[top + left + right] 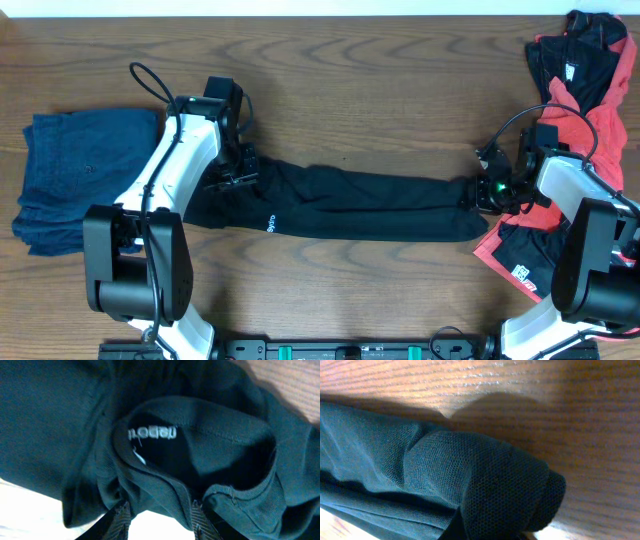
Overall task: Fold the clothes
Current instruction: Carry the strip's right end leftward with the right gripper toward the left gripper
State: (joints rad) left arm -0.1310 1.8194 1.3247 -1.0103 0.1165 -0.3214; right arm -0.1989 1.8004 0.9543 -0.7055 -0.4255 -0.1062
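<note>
Since the black garment [360, 205] lies as one long strip, start w/ the overhead: its long axis runs left-right across the table [360, 80]. The left gripper [232, 168] sits at its left end and the right gripper [487, 190] at its right end, so each arm has its own end and neither is nearer the middle. A folded blue garment [85, 185] lies further left. A red-and-black pile [590, 90] lies at the right, partly under the right arm.

Left wrist: you see the two fingers [121, 519] part open above the cloth, nothing pinched between them. The neck opening and white label [152, 433] are just beyond, on the far side.

Right wrist: the rolled end [515, 490] of the strip fills the near part of the frame, bare wood beyond. This gripper is closed, likely on the cloth.

Judgement: the fold prob. turns on that left-right axis, i.e. bringing one end over toward the other. Confirm the right grip first.
</note>
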